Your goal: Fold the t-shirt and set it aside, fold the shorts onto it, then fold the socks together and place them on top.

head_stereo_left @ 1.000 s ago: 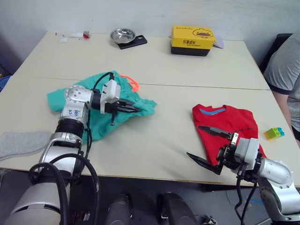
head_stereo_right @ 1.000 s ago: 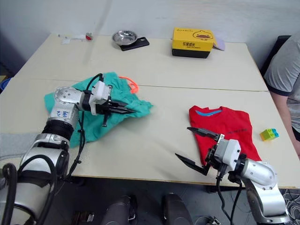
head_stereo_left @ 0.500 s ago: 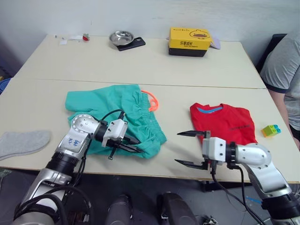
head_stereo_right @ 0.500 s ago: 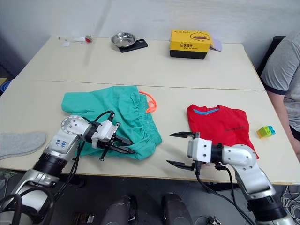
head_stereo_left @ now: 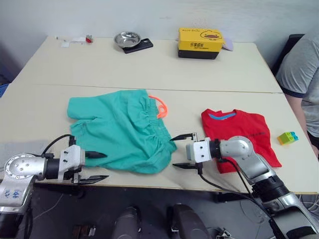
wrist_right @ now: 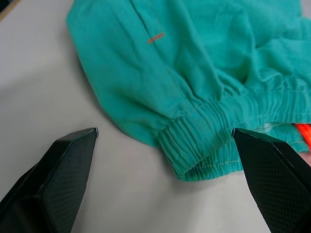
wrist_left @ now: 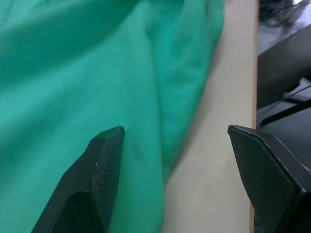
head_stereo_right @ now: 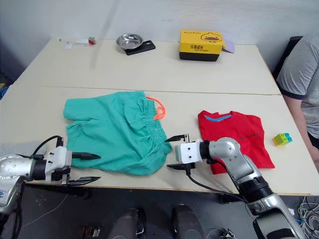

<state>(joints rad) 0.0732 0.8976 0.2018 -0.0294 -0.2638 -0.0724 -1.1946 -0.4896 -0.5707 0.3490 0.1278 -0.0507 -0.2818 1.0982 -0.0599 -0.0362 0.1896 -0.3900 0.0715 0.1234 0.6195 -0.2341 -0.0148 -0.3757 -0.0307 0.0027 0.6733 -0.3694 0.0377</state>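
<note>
**Both claws released, shorts spread flat between them**

Since half a second ago, the shorts (head_stereo_left: 122, 129) have left my left claw and now lie spread open on the table (head_stereo_left: 149, 64); my left arm has drawn back to the near left edge, and my right arm has swung in toward the shorts from the t-shirt side.

Left claw (head_stereo_left: 94, 166): released, fingers spread wide and empty, pointing toward the shorts' near left hem. The upper finger tip sits at the fabric edge; the lower one is over the table just inside the front edge. In the left wrist view the teal cloth (wrist_left: 97, 73) runs past one finger (wrist_left: 104, 179), with bare table beside the other.

Right claw (head_stereo_left: 180, 151): released, fingers wide apart, empty, aimed at the near corner of the waistband. The forearm lies across the lower left part of the t-shirt (head_stereo_left: 244, 134). In the right wrist view the gathered waistband corner (wrist_right: 204, 141) sits between my two fingers, not touched.

Shorts: flat, waistband to the right, orange drawstring (head_stereo_left: 160, 105) looped out at the far end of the waistband.

T-shirt: folded, bright red, collar away from me, just right of the shorts, apart from them.
</note>
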